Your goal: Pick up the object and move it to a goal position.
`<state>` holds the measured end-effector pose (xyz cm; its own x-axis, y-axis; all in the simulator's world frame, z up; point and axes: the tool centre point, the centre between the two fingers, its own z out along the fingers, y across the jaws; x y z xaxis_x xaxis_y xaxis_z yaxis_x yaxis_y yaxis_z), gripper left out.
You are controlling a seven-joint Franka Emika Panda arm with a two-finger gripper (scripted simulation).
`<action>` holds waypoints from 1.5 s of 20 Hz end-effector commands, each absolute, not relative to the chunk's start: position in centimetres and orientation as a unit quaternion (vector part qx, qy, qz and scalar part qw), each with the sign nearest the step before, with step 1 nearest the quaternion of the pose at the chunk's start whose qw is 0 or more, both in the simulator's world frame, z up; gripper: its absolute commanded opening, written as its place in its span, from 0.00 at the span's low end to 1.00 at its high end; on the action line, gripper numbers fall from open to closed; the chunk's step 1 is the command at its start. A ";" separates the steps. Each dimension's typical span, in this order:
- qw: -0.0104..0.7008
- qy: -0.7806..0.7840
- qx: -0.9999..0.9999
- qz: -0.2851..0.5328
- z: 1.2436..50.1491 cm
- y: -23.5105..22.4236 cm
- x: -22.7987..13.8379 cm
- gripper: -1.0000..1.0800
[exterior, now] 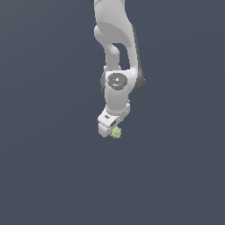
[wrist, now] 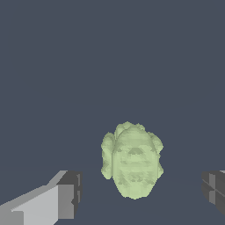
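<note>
Hanging from my white arm (exterior: 115,48), my claw (exterior: 109,127) points down over a plain dark grey-blue surface (exterior: 44,176) that fills the whole exterior view. The object (exterior: 116,132), a small pale green lump with a bumpy skin, sits right at the tip of my claw in that view, at about 4 o'clock from the claw body and far smaller than it. From there I cannot tell whether the lump touches my fingers or only lies close under them.

My wrist view settles more. The object (wrist: 132,160) shows large and rounded, with knobbly lobes round its upper edge and a smoother, narrowing end toward the camera. It lies between my 2 fingertips (wrist: 66,193), 1 pale finger with a dark pad on one side and 1 dark pad just entering the frame on the other. Bare grey-blue surface shows between the lump and each pad, so neither pad touches it. My claw is spread wide, gripping nothing, with the lump roughly centred in the gap, a little nearer the pale finger.

Whether the object rests on the surface or my pads reach level with it, I cannot tell.
</note>
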<state>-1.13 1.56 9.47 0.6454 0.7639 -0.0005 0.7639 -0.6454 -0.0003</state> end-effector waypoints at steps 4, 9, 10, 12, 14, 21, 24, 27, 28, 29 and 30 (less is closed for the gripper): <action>0.000 -0.423 -0.906 0.000 9.3 1.6 -1.1 0.96; 0.000 -0.423 -0.906 0.000 7.6 1.6 -1.2 0.96; 0.000 -0.424 -0.906 0.000 7.1 1.6 -1.2 0.96; 0.000 -0.424 -0.906 0.000 6.0 1.6 -1.3 0.96; 0.000 -0.425 -0.905 0.000 5.2 1.6 -1.3 0.96; 0.000 -0.425 -0.905 0.000 4.4 1.6 -1.2 0.00; 0.000 -0.425 -0.905 0.000 4.4 1.6 -1.2 0.00; 0.000 -0.425 -0.905 0.000 4.4 1.6 -1.2 0.00; 0.000 -0.425 -0.905 0.000 4.4 1.6 -1.2 0.00; 0.000 -0.425 -0.905 0.000 4.4 1.6 -1.2 0.00; -0.001 -0.425 -0.905 -0.001 4.5 1.5 -1.1 0.00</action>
<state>-1.10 1.54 4.53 0.6394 0.7689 0.0008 0.7689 -0.6394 0.0015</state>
